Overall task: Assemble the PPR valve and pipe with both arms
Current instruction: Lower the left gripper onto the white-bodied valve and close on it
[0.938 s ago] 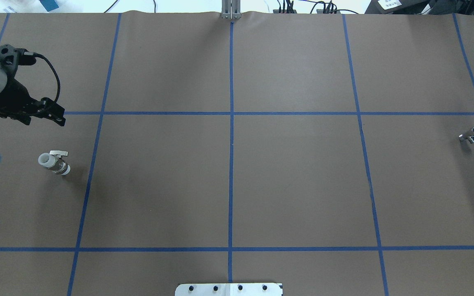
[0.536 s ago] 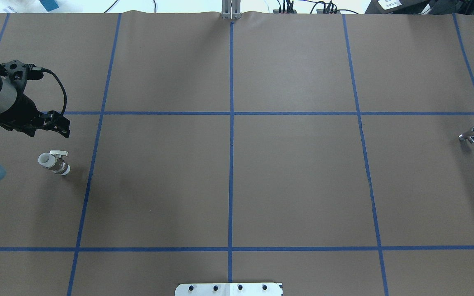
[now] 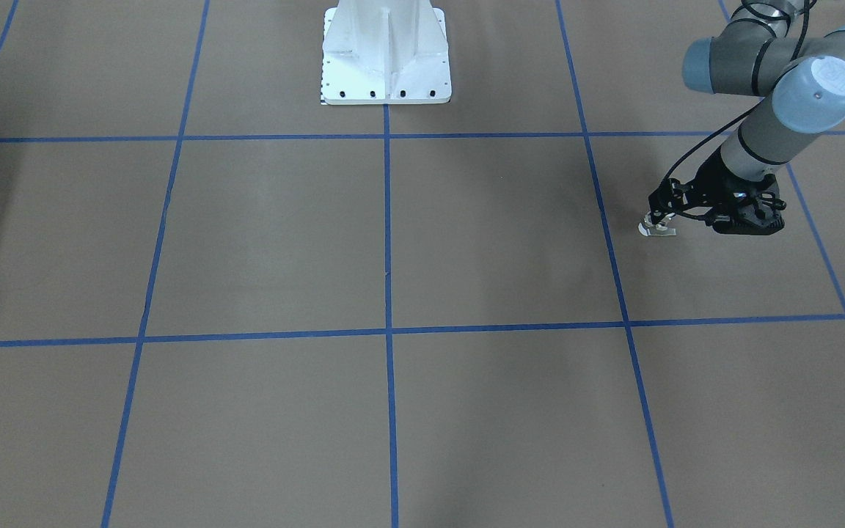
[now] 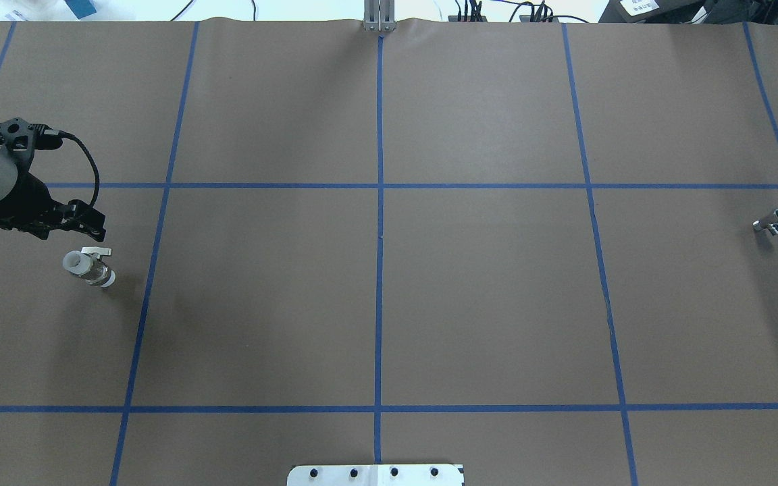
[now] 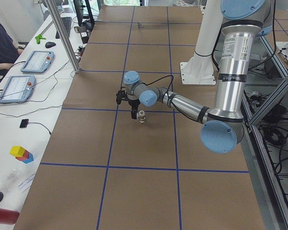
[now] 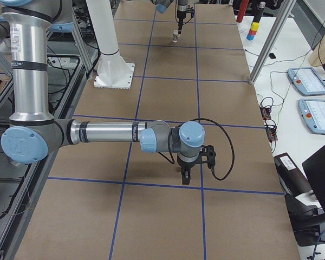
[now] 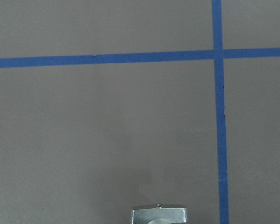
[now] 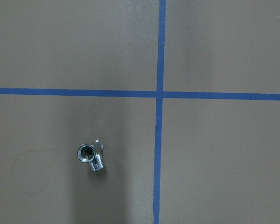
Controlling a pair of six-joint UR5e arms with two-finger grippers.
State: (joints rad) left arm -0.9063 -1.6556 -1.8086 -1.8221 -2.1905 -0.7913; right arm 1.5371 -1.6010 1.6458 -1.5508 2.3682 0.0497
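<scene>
The PPR valve [image 4: 88, 266] lies on the brown table at the left, a white stub with a flat silvery tab. It also shows in the front view [image 3: 655, 228] and the left view [image 5: 142, 116]. My left gripper [image 4: 95, 229] hovers just behind it, apart from it; it is open. Only the valve's tab [image 7: 158, 214] shows in the left wrist view. The pipe [image 4: 770, 223], a small silver piece, lies at the far right and shows in the right wrist view [image 8: 91, 157]. My right gripper [image 6: 186, 176] hangs over that spot; I cannot tell its state.
The white bolted pedestal [image 3: 386, 59] stands at the robot's side of the table's middle. Blue tape lines divide the brown mat. An operator and tablets [image 5: 36, 62] are beyond the far table edge.
My left gripper has moved toward the near side of the table, closer to the valve. The valve and the pipe have not moved.
</scene>
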